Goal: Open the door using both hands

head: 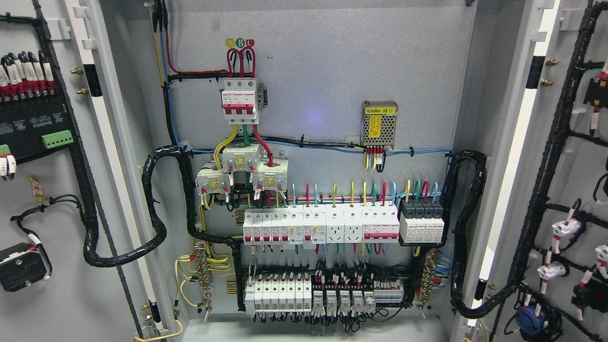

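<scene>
Both doors of the electrical cabinet stand wide open. The left door (52, 199) is swung out to the left, its inner face turned toward the camera and carrying a black terminal block and a green connector. The right door (574, 190) is swung out to the right, showing black wire looms and the backs of white and blue panel fittings. Between them the cabinet interior (323, 61) is fully exposed: a red-and-white main breaker (241, 100) at the upper middle, three current transformers just below it, a perforated power supply (379, 124) to the right, and two rows of white circuit breakers (320, 227) lower down. Corrugated black conduit loops from each door hinge side into the cabinet.

Neither the left hand nor the right hand appears anywhere in the head view, so nothing can be said of their fingers; no arm enters from the bottom edge either.

Judged from how the doors lie, the opening looks complete, with both leaves swung clear of the interior. Whether they sit at their full travel is hard to tell, since their outer edges run off the picture. Little seems left to do.
</scene>
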You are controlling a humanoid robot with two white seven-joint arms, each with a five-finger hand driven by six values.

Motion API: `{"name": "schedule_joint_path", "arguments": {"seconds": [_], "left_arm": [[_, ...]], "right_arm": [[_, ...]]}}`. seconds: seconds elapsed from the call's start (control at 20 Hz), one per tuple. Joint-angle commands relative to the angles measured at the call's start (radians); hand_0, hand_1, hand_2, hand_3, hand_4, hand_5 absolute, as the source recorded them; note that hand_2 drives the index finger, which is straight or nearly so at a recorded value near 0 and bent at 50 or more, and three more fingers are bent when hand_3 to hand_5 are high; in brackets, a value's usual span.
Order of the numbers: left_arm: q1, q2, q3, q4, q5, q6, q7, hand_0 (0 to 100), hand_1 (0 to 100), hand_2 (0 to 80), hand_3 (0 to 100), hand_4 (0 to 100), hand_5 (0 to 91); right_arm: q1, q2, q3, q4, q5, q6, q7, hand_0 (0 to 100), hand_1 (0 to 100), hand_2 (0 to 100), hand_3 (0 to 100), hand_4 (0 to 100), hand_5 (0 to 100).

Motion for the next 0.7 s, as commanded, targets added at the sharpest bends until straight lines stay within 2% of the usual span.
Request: {"name": "schedule_joint_path", "arguments": {"seconds": [0.0, 0.15, 0.3, 0.45, 0.65], "left_arm": [[-0.038, -0.024, -0.006, 0.21, -0.039, 0.021, 0.046, 0, 0, 0.0, 0, 0, 0.0], [-0.046, -0.035, -0.007, 0.215, -0.039, 0.021, 0.115, 0, 0, 0.0, 0, 0, 0.0], [-0.046, -0.036, -0.009, 0.211, -0.039, 0.021, 0.115, 0, 0, 0.0, 0, 0, 0.0], [-0.049, -0.053, -0.011, 0.214, -0.041, 0.025, 0.114, 0, 0, 0.0, 0, 0, 0.0], [-0.07, -0.056, -0.009, 0.208, -0.044, 0.047, 0.117, 0, 0, 0.0, 0, 0, 0.0]], "right_arm": [[-0.008, 0.046, 0.004, 0.138, 0.055, 0.042, -0.036, 19, 0, 0, 0, 0, 0], [-0.009, 0.055, 0.004, 0.14, 0.067, 0.06, -0.037, 19, 0, 0, 0, 0, 0], [-0.008, 0.06, -0.005, 0.143, 0.066, 0.071, -0.036, 19, 0, 0, 0, 0, 0], [-0.008, 0.069, -0.057, 0.144, 0.066, 0.074, -0.036, 19, 0, 0, 0, 0, 0], [-0.006, 0.088, -0.057, 0.15, 0.066, 0.074, -0.036, 19, 0, 0, 0, 0, 0]]}}
